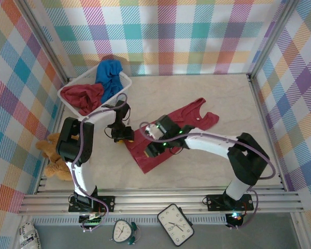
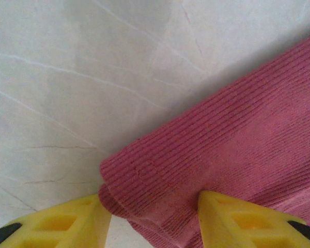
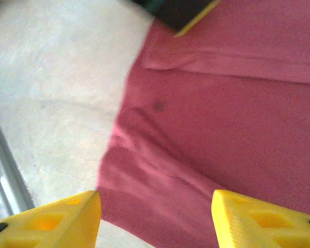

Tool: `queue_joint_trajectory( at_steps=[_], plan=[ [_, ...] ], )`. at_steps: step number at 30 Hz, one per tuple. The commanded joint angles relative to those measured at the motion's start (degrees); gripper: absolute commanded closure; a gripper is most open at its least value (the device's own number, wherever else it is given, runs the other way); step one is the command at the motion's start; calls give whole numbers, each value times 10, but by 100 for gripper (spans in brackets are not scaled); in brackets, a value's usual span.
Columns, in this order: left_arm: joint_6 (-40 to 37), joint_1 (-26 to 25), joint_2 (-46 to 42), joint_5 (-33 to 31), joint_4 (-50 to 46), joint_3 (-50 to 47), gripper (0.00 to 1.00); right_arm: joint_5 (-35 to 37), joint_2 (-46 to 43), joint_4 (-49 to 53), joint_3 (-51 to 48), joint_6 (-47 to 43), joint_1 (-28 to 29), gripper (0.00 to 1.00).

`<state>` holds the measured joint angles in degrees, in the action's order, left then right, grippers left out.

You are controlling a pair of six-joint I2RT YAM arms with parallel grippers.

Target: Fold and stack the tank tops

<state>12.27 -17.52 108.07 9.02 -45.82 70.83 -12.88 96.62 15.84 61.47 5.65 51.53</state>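
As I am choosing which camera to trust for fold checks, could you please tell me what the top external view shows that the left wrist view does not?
Top external view: a white basket holding a blue tank top and a crumpled red tank top, plus a teddy bear. Left wrist view: ribbed knit and a layered cloth corner between the left tool's open yellow fingers. Both: the dark red tank top lying on the pale table.

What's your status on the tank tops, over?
Left tool open, straddling folded corner of spread red top. Right tool open over its edge. Second red top and blue top in basket. Nothing in the way.
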Motion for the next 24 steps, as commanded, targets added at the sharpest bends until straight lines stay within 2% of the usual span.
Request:
queue_joint_trajectory(
  at_steps=[1, 9, 16, 19, 20, 24],
  plan=[
    [-15, 7, 17, -10, -11, 10, 53, 20, 42, -23, 20, 20, 39, 41],
    [-23, 8, 28, 4, -12, 15, 60, 129, 106, -31, 44, -13, 116, 43],
    [-26, 8, 44, 21, -13, 18, 69, 220, 150, 7, 73, -41, 148, 45],
    [-27, 8, 46, 21, -18, 23, 77, 249, 171, 37, 90, -53, 158, 53],
    [-27, 9, 45, 19, -19, 23, 80, 248, 170, 40, 89, -54, 159, 59],
    [-25, 7, 22, 8, -35, 24, 96, 193, 135, 16, 71, -53, 160, 74]
  ],
)
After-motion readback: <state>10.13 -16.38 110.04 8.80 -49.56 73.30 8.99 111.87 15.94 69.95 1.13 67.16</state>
